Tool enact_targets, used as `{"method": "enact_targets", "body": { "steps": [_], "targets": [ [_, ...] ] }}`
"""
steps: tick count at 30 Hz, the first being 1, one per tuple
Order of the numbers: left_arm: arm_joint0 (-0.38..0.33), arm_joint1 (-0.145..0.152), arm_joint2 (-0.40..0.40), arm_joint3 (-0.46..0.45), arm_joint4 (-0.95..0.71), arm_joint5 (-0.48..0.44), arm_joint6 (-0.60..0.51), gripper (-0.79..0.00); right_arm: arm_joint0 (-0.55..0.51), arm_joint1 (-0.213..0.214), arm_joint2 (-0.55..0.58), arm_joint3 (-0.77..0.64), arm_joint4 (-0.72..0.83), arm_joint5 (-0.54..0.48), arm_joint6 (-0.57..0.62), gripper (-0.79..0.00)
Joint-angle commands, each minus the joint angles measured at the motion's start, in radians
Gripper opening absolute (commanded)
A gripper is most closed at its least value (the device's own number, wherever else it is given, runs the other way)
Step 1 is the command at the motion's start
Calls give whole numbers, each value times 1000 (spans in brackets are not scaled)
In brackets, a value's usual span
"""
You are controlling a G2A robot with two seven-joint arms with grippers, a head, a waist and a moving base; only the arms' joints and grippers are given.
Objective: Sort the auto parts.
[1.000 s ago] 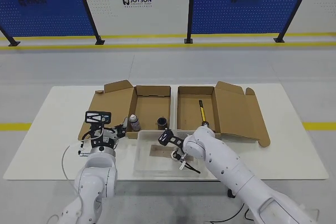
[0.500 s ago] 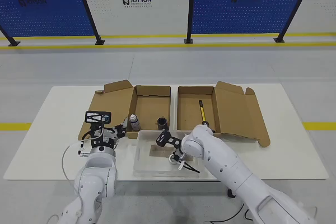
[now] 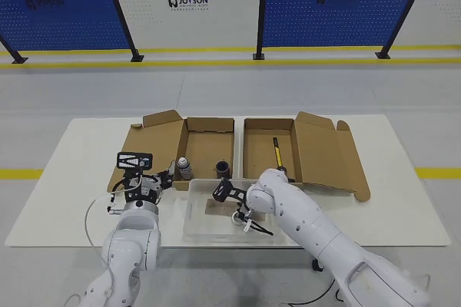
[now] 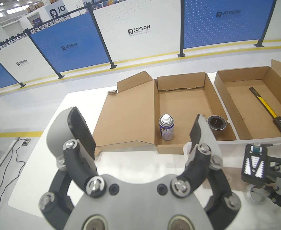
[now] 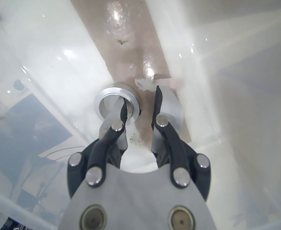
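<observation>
Heads up: that metal ring (image 5: 114, 91) lying flat near the clear bin's (image 3: 196, 222) robot-side edge looks stiff, light and slick, so with your right gripper (image 5: 141, 100) spread, one finger seemingly inside it, pinch its wall squarely.

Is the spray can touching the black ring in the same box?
Apart. The left wrist view shows bare box floor between the spray can and the black ring; the top view shows the same gap.
</observation>
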State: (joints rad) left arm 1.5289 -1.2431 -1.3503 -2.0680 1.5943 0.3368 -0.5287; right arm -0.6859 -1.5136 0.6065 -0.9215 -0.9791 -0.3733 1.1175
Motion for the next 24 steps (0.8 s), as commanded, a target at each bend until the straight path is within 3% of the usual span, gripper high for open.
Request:
{"method": "enact_targets", "body": {
  "steps": [1,4,14,24],
  "targets": [
    [0,0,0,0,0,0,0,0,2,-3,-3,8,1,-1,-4,-705],
    [0,0,0,0,0,0,0,0,3,-6,-5,15,3,0,-8,-785],
    [0,0,0,0,0,0,0,0,-19,8,37,-28,3,25,-53,-785],
    [0,0,0,0,0,0,0,0,-123,64,151,-229,-10,62,-75,-785]
  ]
}}
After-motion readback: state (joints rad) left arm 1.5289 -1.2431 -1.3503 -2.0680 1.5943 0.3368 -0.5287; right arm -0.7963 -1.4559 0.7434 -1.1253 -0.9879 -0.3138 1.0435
